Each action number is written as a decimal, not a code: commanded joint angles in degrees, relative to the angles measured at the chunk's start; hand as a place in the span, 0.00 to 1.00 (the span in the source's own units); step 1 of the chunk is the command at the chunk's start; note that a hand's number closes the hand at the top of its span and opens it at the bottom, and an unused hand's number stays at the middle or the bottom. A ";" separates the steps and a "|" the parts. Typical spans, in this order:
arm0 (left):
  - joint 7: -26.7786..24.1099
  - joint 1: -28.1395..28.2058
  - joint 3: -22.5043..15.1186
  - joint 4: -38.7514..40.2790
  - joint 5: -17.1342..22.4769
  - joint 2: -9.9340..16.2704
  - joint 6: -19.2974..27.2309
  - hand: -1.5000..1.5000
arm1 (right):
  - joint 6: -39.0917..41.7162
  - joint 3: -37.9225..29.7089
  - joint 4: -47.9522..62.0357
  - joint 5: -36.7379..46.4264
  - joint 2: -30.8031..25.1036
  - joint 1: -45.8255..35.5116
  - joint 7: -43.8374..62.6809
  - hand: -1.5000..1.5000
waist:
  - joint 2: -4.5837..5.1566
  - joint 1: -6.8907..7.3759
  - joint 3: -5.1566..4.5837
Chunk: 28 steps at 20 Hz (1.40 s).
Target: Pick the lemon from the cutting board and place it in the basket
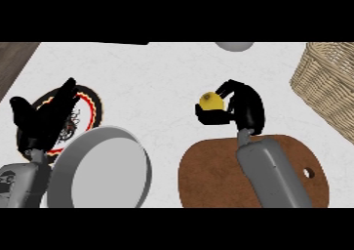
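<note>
Above the worktop (158, 73), just beyond the far edge of the cutting board (208, 171), the right robot hand (241, 110) has its fingers curled round the lemon (211, 100) (left robot hand (39, 122) resting open), with the basket (330, 83) lying to its right, well apart.

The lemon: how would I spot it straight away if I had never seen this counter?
Start at the round brown cutting board at the lower right of the white counter. Just beyond its far edge, the robot's right hand curls round a small yellow lemon. It is the only yellow thing here, unlike the grey plate and wicker basket.
</note>
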 commanded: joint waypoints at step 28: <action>-0.82 -1.90 1.16 3.57 -1.68 -1.35 2.23 0.50 | -14.90 -10.08 29.17 21.67 -10.56 -48.20 29.29 1.00 | -0.18 -3.66 -0.20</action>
